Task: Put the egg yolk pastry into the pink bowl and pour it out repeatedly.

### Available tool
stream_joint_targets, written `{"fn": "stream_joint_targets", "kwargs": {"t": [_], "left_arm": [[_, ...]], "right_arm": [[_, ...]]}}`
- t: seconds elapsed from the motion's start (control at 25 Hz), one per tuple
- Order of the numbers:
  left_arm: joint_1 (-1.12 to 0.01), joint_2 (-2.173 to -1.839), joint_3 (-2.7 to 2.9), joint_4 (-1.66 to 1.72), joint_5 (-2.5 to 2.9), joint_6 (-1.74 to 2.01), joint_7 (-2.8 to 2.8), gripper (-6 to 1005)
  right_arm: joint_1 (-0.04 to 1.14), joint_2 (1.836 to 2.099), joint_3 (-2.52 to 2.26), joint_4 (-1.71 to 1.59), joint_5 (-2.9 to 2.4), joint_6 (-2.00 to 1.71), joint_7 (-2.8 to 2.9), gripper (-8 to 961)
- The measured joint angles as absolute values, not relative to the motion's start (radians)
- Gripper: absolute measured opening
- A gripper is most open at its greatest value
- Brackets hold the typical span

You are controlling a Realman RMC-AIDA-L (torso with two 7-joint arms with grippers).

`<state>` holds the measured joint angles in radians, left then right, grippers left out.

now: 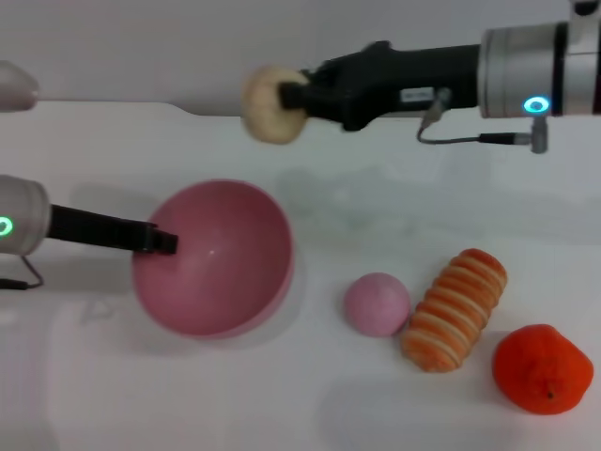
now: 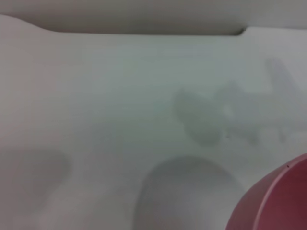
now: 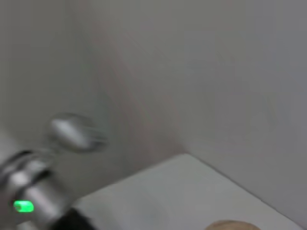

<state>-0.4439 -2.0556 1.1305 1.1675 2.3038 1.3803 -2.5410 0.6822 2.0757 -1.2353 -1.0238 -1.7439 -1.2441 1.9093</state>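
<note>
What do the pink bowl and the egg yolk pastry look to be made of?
The pink bowl, gripped at its rim by the left end effector, looks like glossy moulded plastic: smooth, with a small highlight inside. The egg yolk pastry, held by the right end effector, looks matte, soft and slightly lumpy, possibly foam or real dough.

We see a pink ball (image 1: pixel 377 303) on the white worktop (image 1: pixel 376 207); touching it, a striped bread (image 1: pixel 454 309); beside that, an orange fruit (image 1: pixel 543 368).
</note>
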Motion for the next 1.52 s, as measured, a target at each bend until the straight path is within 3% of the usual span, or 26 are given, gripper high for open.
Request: {"fn": "stream_joint_targets", "kwargs": {"t": [0.6,0.8,0.92,1.16,1.52], "left_arm": [[-0.512,-2.059,1.183,1.131,2.314,1.354,-2.581,1],[-0.514,-2.057,1.175,1.13,2.313,1.352,-2.582,1],[-0.513,-2.057,1.172,1.129,2.313,1.352,-2.582,1],[-0.49,-2.057,1.18,1.137,2.309,1.3,-2.569,1],[-0.35,-2.06,1.315,1.235,2.159,1.081,-2.462,1]], "right_arm": [[0.739,2.076,-1.488,-1.027,-1.844,-1.239,1.913,112],[0.736,2.077,-1.476,-1.033,-1.845,-1.235,1.91,244],[0.735,2.077,-1.467,-1.035,-1.845,-1.23,1.908,445],[0.677,2.08,-1.386,-1.047,-1.804,-1.121,1.905,477],[0.555,2.073,-1.173,-0.904,-1.572,-0.985,1.789,477]]}}
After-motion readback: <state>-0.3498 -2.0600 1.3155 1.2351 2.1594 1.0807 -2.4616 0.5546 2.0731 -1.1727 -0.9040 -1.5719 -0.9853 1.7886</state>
